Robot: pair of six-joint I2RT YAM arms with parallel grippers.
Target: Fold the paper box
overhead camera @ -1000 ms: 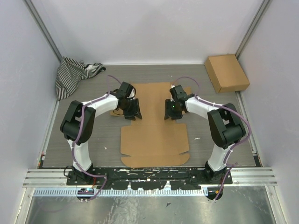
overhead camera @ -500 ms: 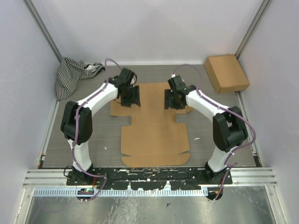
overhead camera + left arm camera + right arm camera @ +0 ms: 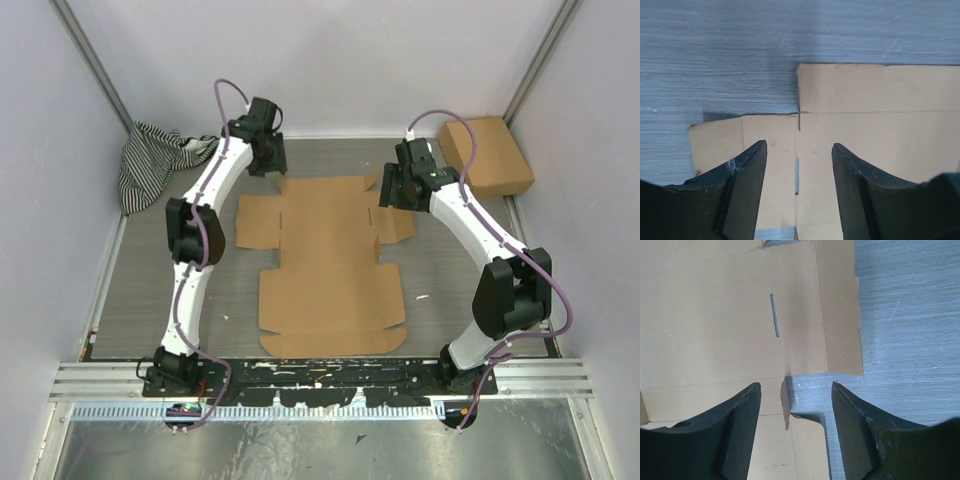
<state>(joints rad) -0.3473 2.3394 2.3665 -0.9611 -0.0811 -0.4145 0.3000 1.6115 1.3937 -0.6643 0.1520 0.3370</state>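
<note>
Table (image 3: 160, 290): grey surface with the flat sheet laid midway between the arms, within reach of both.
Paper box (image 3: 330, 265): unfolded sheet lying flat at the table's middle, no wall raised yet.
Left gripper (image 3: 797, 145): jaws wide apart and empty, above the sheet's far-left corner, probably lining up a first fold.
Right gripper (image 3: 796, 385): likewise spread and empty, over the sheet's right side flap.
Tab (image 3: 785, 407): small strip at the far-right corner, apparently curling up slightly.
</note>
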